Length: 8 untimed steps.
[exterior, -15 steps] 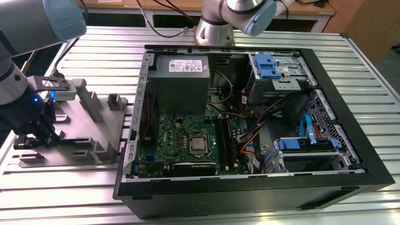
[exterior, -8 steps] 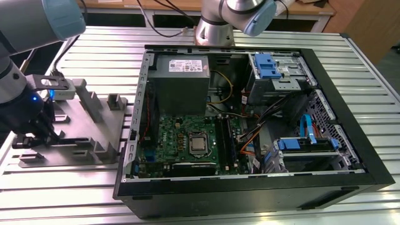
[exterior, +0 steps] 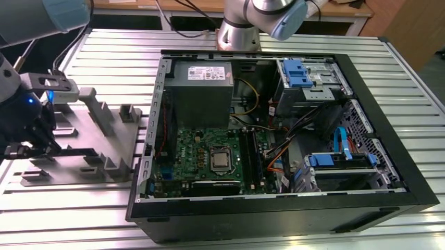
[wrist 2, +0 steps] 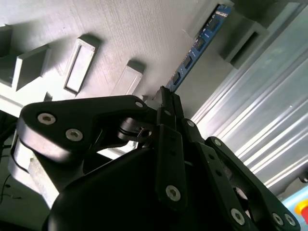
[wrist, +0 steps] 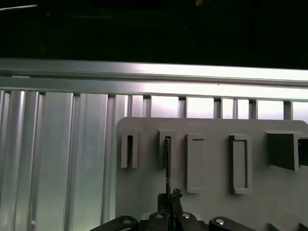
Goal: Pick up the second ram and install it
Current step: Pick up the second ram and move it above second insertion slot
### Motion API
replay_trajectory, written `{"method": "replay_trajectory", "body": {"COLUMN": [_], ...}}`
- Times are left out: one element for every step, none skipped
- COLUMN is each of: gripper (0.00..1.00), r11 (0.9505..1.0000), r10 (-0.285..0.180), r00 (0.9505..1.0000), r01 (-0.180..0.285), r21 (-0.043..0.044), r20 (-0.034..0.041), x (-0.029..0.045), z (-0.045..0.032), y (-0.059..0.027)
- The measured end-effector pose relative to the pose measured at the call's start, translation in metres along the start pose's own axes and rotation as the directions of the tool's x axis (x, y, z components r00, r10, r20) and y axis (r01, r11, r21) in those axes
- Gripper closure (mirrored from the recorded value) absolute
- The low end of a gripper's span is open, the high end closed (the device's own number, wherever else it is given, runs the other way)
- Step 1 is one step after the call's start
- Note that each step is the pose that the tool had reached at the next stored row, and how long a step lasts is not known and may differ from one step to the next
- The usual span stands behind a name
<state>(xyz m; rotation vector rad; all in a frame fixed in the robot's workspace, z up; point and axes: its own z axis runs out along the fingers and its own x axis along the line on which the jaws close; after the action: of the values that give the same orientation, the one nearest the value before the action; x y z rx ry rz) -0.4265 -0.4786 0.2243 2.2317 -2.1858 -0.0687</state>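
Aluminium slats made up the desk [exterior: 292,41] in the exterior view, and on them lay an open black computer case [exterior: 278,211] with a green motherboard [exterior: 201,151] inside. To the exterior view's left of the case stood a grey holder [exterior: 104,130] with raised slotted blocks. I noted the gripper [exterior: 49,151] low over the near part of that holder, well apart from the case.

In the second wrist view, I observed the gripper [wrist 2: 166,98] with its black fingers pressed together on one end of the second ram [wrist 2: 197,45]. The blue board ran away from the fingertips on its edge, across the grey holder [wrist 2: 134,29]. Its far end reached a raised block beside the desk slats [wrist 2: 260,110].

In the first wrist view, the second ram [wrist: 167,163] appeared edge-on as a thin dark line rising from the gripper [wrist: 169,199]. Its far end met the slot of one block on the holder [wrist: 211,159]. I could not tell whether it sat in that slot or just above it.
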Motion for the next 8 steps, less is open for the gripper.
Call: {"method": "replay_trajectory", "body": {"gripper": [0.87,0.87,0.87,0.87,0.87,0.87,0.87,0.87], "r11": [1.0,1.0,1.0,1.0,1.0,1.0,1.0,1.0], "r10": [0.0,0.0,0.0,0.0,0.0,0.0,0.0,0.0], "r00": [1.0,1.0,1.0,1.0,1.0,1.0,1.0,1.0], "r01": [0.0,0.0,0.0,0.0,0.0,0.0,0.0,0.0], "r21": [0.0,-0.0001,-0.0001,0.0,0.0,-0.0001,0.0,0.0001], "r20": [0.0,-0.0001,-0.0001,0.0,0.0,0.0,0.0,0.0], "x": [-0.0001,-0.0001,-0.0002,-0.0002,-0.0003,-0.0004,-0.0004,-0.0005], "z": [-0.0031,-0.0064,-0.0092,-0.012,-0.0154,-0.0188,-0.0224,-0.0257], "y": [0.0001,0.0003,0.0004,0.0005,0.0007,0.0008,0.0009,0.0011]}}
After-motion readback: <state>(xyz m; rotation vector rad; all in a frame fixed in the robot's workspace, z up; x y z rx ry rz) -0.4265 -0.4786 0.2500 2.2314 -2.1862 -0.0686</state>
